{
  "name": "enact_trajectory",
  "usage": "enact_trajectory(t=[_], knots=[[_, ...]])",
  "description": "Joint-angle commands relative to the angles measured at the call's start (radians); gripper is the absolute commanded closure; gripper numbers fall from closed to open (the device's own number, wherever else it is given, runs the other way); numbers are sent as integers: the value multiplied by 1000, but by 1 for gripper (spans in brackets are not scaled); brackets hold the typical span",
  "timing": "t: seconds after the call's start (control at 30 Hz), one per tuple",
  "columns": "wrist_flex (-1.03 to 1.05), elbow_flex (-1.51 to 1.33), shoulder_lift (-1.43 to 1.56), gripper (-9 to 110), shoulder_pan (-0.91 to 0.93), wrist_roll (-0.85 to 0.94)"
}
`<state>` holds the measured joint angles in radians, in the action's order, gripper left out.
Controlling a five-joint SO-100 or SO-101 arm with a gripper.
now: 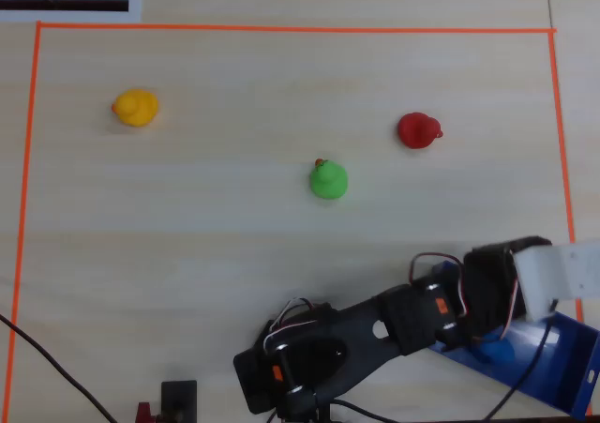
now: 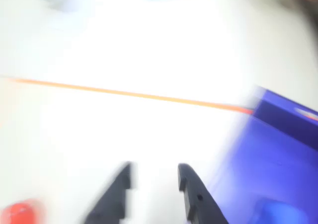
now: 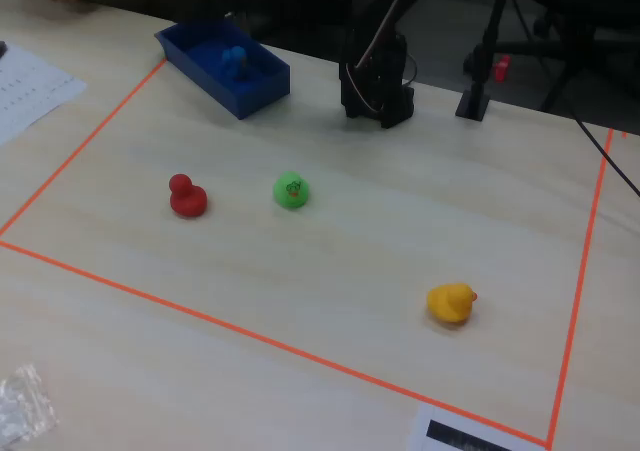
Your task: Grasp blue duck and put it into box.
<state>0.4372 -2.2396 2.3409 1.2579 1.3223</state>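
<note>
The blue duck point(image 3: 234, 59) sits inside the box point(image 3: 262, 83), a small rounded toy of a lighter blue than the glossy floor beneath it. The box is a shallow, low-walled blue tray lying at the bench's far-left corner in the fixed view, mostly inside the orange line.

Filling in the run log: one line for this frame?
blue duck: in box | gripper: open, empty | green duck, red duck, yellow duck: on table inside tape
</note>
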Motion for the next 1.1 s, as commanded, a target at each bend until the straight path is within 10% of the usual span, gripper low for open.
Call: enact_trajectory(t=[0.0, 0.5, 1.07], knots=[[225, 78, 230, 101, -287, -34], [557, -781, 893, 101, -1150, -94], [865, -871, 969, 100, -1336, -121]])
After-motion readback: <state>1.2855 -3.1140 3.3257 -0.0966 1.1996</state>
